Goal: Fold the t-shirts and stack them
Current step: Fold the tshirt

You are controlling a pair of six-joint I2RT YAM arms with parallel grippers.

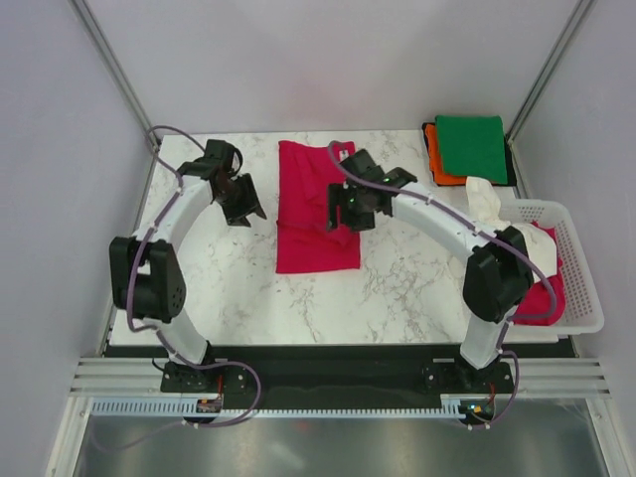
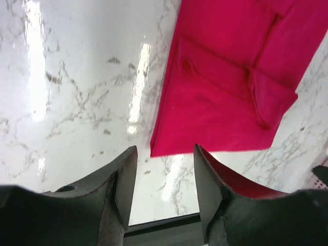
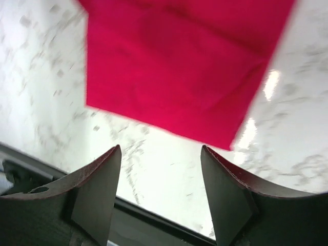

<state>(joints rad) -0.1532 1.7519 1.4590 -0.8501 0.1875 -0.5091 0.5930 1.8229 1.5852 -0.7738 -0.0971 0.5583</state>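
Note:
A crimson-red t-shirt lies folded into a long strip on the middle of the marble table. It also shows in the left wrist view and the right wrist view. My left gripper is open and empty just left of the shirt, above bare table. My right gripper is open and empty above the shirt's right edge. A folded green t-shirt lies on a folded orange one at the back right. A white t-shirt and another red one lie in the basket.
A white slotted plastic basket stands at the table's right edge. The right arm's elbow rises in front of it. The table's near edge shows as a dark strip in both wrist views. Grey walls enclose the table on three sides.

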